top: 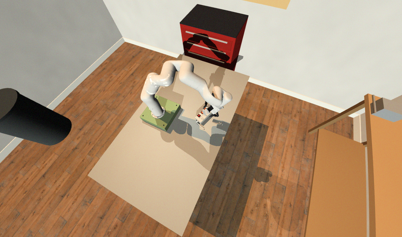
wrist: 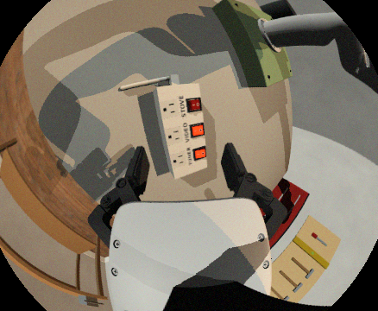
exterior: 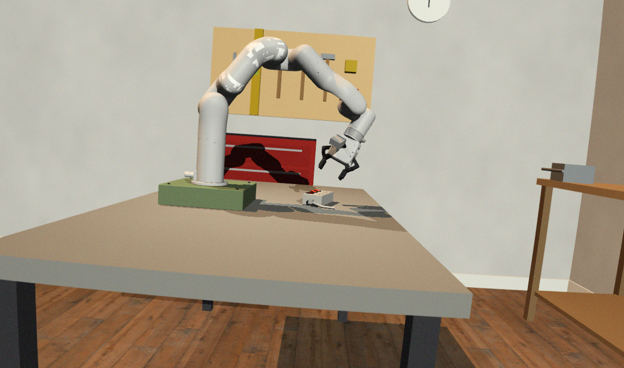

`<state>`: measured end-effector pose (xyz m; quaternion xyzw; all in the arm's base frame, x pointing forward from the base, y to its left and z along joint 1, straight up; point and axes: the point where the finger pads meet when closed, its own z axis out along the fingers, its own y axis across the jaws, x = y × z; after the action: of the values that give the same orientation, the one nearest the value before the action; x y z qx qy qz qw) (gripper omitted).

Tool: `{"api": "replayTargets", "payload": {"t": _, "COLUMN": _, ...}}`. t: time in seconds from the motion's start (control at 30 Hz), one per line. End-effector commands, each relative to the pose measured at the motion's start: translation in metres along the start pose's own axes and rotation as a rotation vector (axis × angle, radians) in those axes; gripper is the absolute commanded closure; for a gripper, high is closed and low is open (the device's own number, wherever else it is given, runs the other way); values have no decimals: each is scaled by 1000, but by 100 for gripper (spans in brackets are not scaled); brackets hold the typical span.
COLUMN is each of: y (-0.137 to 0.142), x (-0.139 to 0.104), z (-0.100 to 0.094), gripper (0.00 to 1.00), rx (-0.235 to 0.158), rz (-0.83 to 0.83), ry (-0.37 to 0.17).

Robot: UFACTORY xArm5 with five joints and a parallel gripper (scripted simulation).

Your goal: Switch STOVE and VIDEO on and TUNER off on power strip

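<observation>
A small cream power strip [top: 202, 116] [exterior: 318, 197] [wrist: 174, 131] lies flat on the table, the right way up, with a short cable stub at one end. In the wrist view it has three red rocker switches in a row. The STOVE switch [wrist: 195, 104] looks darker. The VIDEO switch [wrist: 198, 130] and the third switch [wrist: 199, 154] glow brighter orange-red. My gripper [exterior: 338, 167] [wrist: 185, 154] is open and empty. It hangs above the strip, tilted, near the end with the third switch, and does not touch it.
The arm's green base block [top: 160, 113] [exterior: 206, 193] [wrist: 253, 52] stands on the table [exterior: 240, 256] left of the strip. A red drawer cabinet [top: 212, 36] [exterior: 270, 157] is behind the table. A wooden shelf [exterior: 583, 228] stands off to the right.
</observation>
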<state>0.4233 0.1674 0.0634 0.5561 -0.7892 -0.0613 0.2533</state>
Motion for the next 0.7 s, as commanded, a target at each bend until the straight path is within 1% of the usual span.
{"api": "replayTargets", "payload": {"t": 0.0, "y": 1, "x": -13, "z": 10, "gripper": 0, "rx": -18, "rz": 126, "ry": 35}}
{"api": "replayTargets", "payload": {"t": 0.07, "y": 1, "x": -16, "z": 14, "gripper": 0, "rx": -21, "rz": 162, "ry": 45}}
{"api": "replayTargets", "payload": {"t": 0.3, "y": 2, "x": -21, "z": 19, "gripper": 0, "rx": -25, "rz": 206, "ry": 57}}
{"api": "replayTargets", "payload": {"t": 0.67, "y": 2, "x": -21, "z": 19, "gripper": 0, "rx": -25, "rz": 211, "ry": 58}}
